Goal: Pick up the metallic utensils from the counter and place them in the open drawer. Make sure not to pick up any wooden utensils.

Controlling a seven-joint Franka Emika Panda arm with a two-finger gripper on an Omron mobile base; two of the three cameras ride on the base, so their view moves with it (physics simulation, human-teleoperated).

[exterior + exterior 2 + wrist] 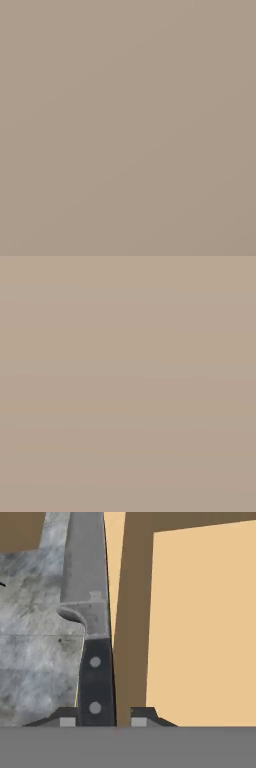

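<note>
the knife (94, 637) hangs between the two dark fingertips of the gripper (98, 721), its black riveted handle running up from them and its grey steel blade pointing away toward the top of the hand view. it is over the open drawer (200, 622): the light-wood floor lies to the right of the handle, a darker brown wall rises just beside it, and grey-veined stone shows on the left behind the blade. whether that stone is the counter (30, 652) or the floor under the drawer i cannot say from this angle.

the step in hand looks like the release. to do it well, the knife should be low over the drawer floor and well inside the brown wall before the fingers let go, blade pointing along the drawer's length so it lies flat and does not hang on the edge; here the handle looks close to that wall, so a small shift toward the pale floor would be safer.

the fingertips (67, 719) stand narrowly apart on either side of the handle; whether they pinch it or have just slackened i cannot tell.
</note>
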